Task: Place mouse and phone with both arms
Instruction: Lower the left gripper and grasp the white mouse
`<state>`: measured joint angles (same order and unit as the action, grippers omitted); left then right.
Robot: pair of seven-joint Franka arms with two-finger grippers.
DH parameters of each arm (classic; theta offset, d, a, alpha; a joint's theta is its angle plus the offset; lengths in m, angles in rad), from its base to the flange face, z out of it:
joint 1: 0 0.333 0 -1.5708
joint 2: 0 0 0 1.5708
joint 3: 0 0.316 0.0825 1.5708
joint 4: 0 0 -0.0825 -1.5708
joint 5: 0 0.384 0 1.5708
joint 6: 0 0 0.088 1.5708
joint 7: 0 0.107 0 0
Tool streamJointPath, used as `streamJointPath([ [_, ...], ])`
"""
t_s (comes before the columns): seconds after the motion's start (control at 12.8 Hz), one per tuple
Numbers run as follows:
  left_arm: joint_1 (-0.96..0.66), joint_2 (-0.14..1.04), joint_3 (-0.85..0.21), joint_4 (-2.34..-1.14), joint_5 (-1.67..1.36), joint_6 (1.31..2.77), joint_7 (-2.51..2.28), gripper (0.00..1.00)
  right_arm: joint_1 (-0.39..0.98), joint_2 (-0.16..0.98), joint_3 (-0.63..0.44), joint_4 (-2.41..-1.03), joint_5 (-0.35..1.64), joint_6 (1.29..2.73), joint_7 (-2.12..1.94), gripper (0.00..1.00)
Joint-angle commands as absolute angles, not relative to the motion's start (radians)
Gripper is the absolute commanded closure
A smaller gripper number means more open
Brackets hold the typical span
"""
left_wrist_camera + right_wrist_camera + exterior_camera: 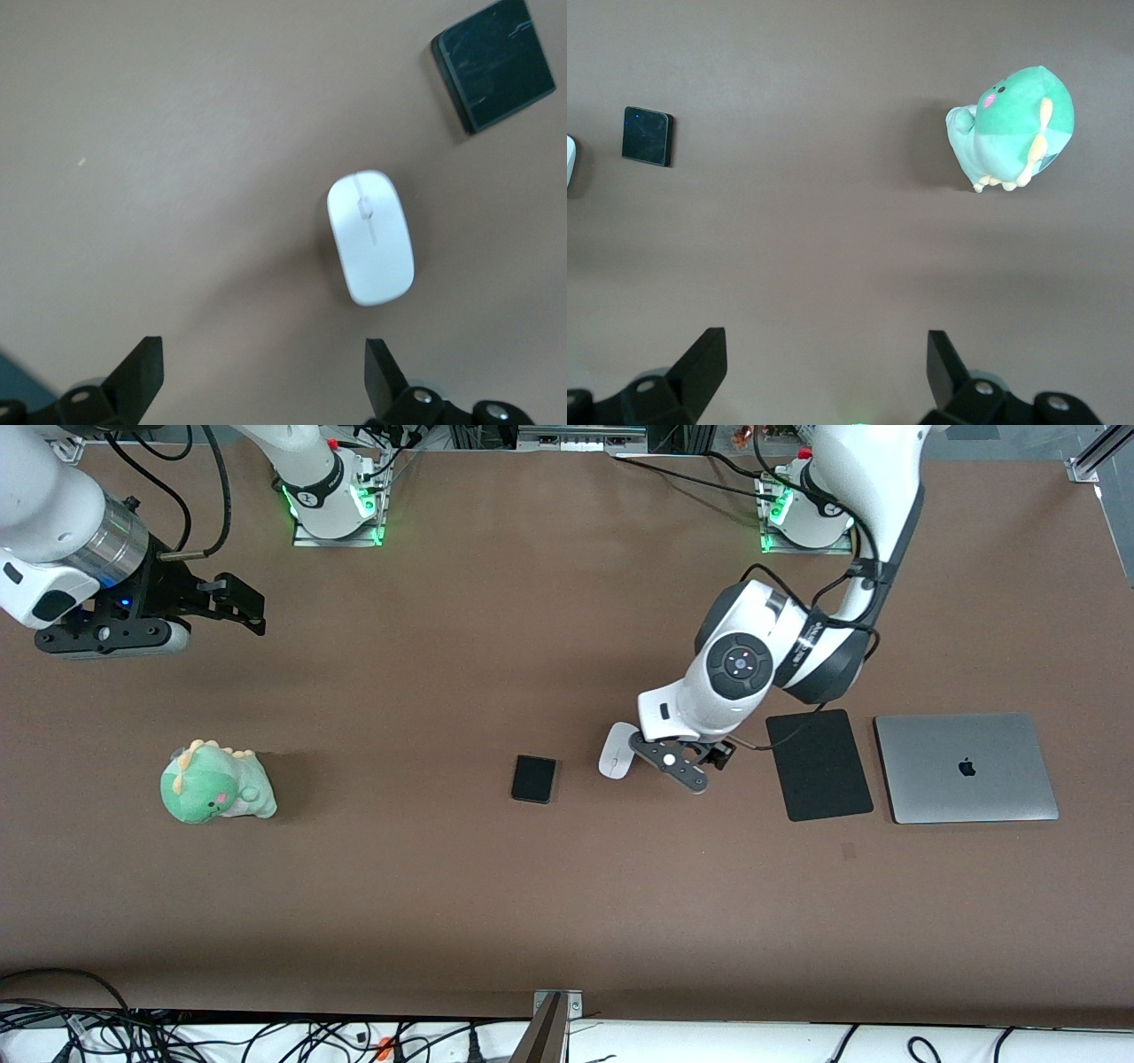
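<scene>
Bright, even overhead light on the brown table (443, 886). Soft shadow falls beside the green plush dinosaur (217, 784), toward the phone (534, 779). In the left wrist view the white mouse (370, 237) looks slightly smeared, perhaps motion blur, and almost overexposed. Green indicator lights glow at both arm bases.

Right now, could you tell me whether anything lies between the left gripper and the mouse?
Nothing visible does. The left gripper, jaws open, hangs over bare table beside the mouse; the phone lies apart.
</scene>
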<state>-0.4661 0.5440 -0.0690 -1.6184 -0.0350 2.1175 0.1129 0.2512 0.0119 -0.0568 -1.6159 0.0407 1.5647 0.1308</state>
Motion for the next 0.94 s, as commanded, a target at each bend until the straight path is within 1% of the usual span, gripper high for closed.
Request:
streamJointPath([
  [0.0, -0.52, 0.594, -0.061, -1.623, -0.037, 2.236, 0.057, 0.0, 0.249, 0.009, -0.054, -1.609, 0.034, 1.566, 0.127, 0.0],
  [0.08, -0.531, 0.609, -0.061, -1.64, -0.037, 2.282, 0.032, 0.0, 0.249, 0.011, -0.054, -1.611, 0.037, 1.566, 0.127, 0.0],
  [0.23, -0.554, 0.653, -0.061, -1.638, -0.035, 2.33, 0.029, 0.0, 0.249, 0.011, -0.054, -1.611, 0.038, 1.566, 0.127, 0.0],
  [0.47, -0.58, 0.725, -0.061, -1.655, -0.035, 2.495, -0.017, 0.0, 0.247, 0.015, -0.054, -1.611, 0.038, 1.565, 0.127, 0.0],
  [0.63, -0.617, 0.732, -0.051, -1.672, -0.022, 2.507, -0.031, 0.0, 0.247, 0.017, -0.054, -1.611, 0.038, 1.565, 0.127, 0.0],
  [0.86, -0.617, 0.733, -0.046, -1.681, -0.006, 2.507, -0.034, 0.0, 0.247, 0.017, -0.054, -1.611, 0.038, 1.565, 0.127, 0.0],
])
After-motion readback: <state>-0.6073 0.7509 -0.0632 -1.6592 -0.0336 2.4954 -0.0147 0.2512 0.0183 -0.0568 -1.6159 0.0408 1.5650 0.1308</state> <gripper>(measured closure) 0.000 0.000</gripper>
